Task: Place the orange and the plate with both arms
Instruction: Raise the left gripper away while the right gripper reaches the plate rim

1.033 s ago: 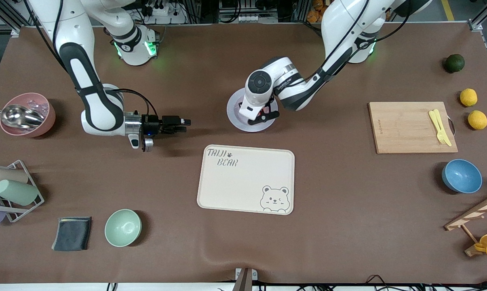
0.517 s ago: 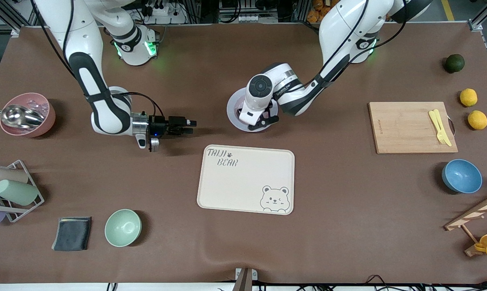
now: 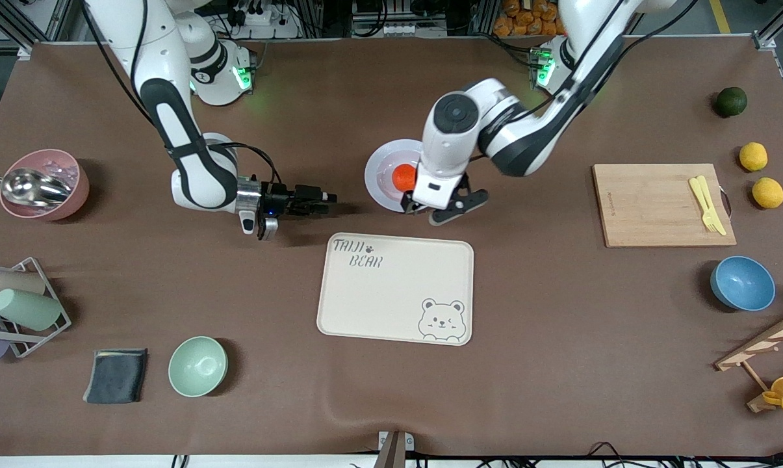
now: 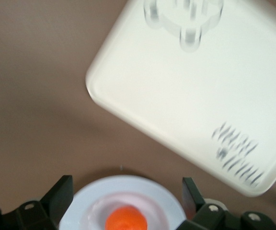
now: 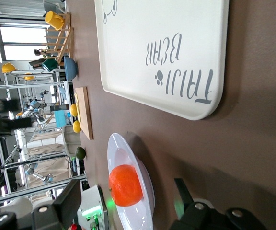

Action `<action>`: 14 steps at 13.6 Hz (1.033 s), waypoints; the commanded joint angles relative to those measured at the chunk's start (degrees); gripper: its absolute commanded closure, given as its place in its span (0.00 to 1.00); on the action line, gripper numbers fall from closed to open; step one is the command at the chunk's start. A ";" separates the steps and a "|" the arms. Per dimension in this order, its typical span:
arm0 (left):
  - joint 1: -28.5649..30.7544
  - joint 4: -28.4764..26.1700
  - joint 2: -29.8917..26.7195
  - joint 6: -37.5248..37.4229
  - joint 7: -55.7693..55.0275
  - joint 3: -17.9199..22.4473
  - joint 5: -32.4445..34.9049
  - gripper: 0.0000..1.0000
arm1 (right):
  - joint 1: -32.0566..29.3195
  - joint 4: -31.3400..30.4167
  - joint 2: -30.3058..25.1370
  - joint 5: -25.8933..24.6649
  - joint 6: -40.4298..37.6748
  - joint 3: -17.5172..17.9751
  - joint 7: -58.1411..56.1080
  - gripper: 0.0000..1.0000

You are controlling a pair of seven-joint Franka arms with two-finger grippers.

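Observation:
The orange [image 3: 403, 177] lies in the middle of the pale plate [image 3: 379, 174], which rests on the table just farther from the front camera than the cream tray. My left gripper [image 3: 444, 207] is open and empty, raised over the plate's edge toward the left arm's end. In the left wrist view the orange [image 4: 126, 219] and the plate [image 4: 87, 203] lie below my open left gripper [image 4: 127, 191]. My right gripper [image 3: 328, 203] is open and low, beside the plate toward the right arm's end. The right wrist view shows the orange [image 5: 125, 185] on the plate [image 5: 115, 146] ahead of my right gripper [image 5: 128, 196].
The cream bear tray [image 3: 397, 286] lies nearer the front camera than the plate. A cutting board [image 3: 651, 208], two lemons [image 3: 753, 156], a dark green fruit [image 3: 730, 101] and a blue bowl [image 3: 742, 283] are toward the left arm's end. A green bowl [image 3: 197, 366] and a pink bowl [image 3: 45, 184] are toward the right arm's end.
My left gripper has let go of the orange on the plate, lifted, and shifted toward the left arm's end. My right gripper has moved closer to the plate.

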 commanded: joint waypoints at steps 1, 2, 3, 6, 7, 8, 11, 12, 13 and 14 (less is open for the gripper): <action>6.29 1.00 -6.46 -5.61 5.21 -0.34 -0.19 0.00 | 3.16 0.01 0.27 4.63 1.54 -0.37 -0.86 0.18; 8.31 3.46 -6.82 -8.17 6.28 -0.26 -0.55 0.00 | 4.30 0.27 0.80 6.46 1.89 -0.46 -1.12 0.22; 9.98 5.92 -6.82 -10.29 7.85 -0.26 -0.55 0.00 | 5.27 0.36 0.89 7.61 2.24 -0.46 -1.30 0.23; 14.28 12.08 -6.47 -16.88 18.81 0.09 -0.54 0.00 | 5.63 0.63 2.38 8.24 2.42 -0.37 -2.96 0.29; 16.56 13.05 -6.56 -18.12 22.42 0.01 -0.64 0.00 | 5.98 0.63 2.56 8.68 2.42 -0.46 -3.05 0.30; 18.07 13.67 -6.73 -19.09 25.59 -0.08 -0.72 0.00 | 6.94 0.63 2.83 9.90 2.68 -0.46 -3.06 0.31; 20.54 16.21 -8.49 -24.71 27.29 -0.08 -3.09 0.00 | 10.11 0.89 3.71 13.42 4.52 -0.46 -3.58 0.32; 21.41 18.05 -8.49 -26.55 28.95 -0.17 -3.71 0.00 | 10.64 0.89 3.71 13.60 5.92 -0.46 -3.93 0.34; 21.86 19.73 -8.49 -29.09 30.62 0.01 -5.28 0.00 | 10.82 0.89 3.79 13.60 6.19 -0.37 -3.93 0.34; 21.51 20.61 -9.28 -31.20 32.37 0.35 -6.60 0.00 | 10.99 0.89 3.97 14.30 6.11 -0.37 -3.93 0.34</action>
